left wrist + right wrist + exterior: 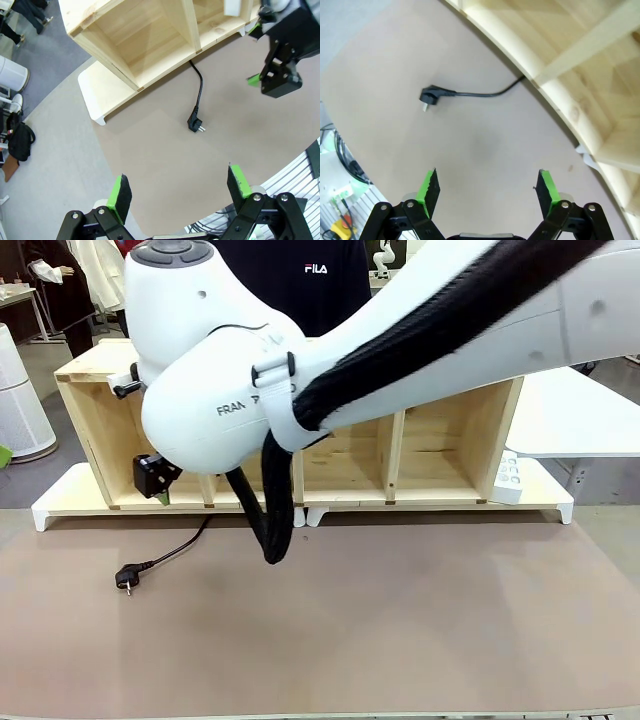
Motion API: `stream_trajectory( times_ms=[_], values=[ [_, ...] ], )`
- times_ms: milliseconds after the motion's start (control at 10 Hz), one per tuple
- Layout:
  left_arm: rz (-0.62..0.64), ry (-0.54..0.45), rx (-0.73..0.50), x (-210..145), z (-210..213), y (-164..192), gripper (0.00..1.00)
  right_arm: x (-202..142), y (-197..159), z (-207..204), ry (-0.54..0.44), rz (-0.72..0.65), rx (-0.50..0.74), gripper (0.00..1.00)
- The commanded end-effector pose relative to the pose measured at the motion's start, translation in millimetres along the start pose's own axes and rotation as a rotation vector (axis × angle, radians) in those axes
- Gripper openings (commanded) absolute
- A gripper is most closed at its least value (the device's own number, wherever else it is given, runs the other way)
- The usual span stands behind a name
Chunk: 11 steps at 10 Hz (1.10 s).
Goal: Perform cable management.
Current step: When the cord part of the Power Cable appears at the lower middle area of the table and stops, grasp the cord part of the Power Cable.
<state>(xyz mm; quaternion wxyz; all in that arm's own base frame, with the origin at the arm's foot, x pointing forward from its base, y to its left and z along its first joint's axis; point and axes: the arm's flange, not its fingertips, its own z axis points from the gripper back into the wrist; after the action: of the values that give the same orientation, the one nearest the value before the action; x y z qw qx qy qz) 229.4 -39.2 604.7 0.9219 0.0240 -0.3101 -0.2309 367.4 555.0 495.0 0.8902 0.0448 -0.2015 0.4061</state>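
Two grippers: left gripper (179,187) and right gripper (487,187) wide open, empty.
cable (470,93): ahead of right gripper, untouched.
wooden shelf (580,50): beyond cable, its far end goes under.

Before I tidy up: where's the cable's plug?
Front view: the plug lies left on the table, its cable running back to the wooden shelf.

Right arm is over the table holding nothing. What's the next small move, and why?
Probably lower the right gripper toward the cable, just behind its plug. Its fingers stand open and empty above the table. The cable lies loose and flat there, running out from the foot of the shelf, and nothing seems to block the way.
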Motion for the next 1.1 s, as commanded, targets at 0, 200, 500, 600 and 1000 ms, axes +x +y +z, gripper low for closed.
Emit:
stream_trajectory(
  times_ms=[0,200,500,600,1000],
  values=[
    [0.002,-0.012,-0.003,2,0,0,1.0,18,11,-11,0.041,-0.078,0.066,1.0],
    [0.002,-0.012,-0.003,2,0,0,1.0,26,18,-22,0.059,-0.142,0.112,1.0],
    [0.002,-0.012,-0.003,2,0,0,1.0,50,42,-49,0.071,-0.142,0.177,1.0],
    [0.002,-0.012,-0.003,2,0,0,1.0,58,48,-59,0.085,-0.135,0.189,1.0],
    [0.002,-0.012,-0.003,2,0,0,1.0,82,77,-88,0.178,-0.46,0.117,1.0]
  ],
)
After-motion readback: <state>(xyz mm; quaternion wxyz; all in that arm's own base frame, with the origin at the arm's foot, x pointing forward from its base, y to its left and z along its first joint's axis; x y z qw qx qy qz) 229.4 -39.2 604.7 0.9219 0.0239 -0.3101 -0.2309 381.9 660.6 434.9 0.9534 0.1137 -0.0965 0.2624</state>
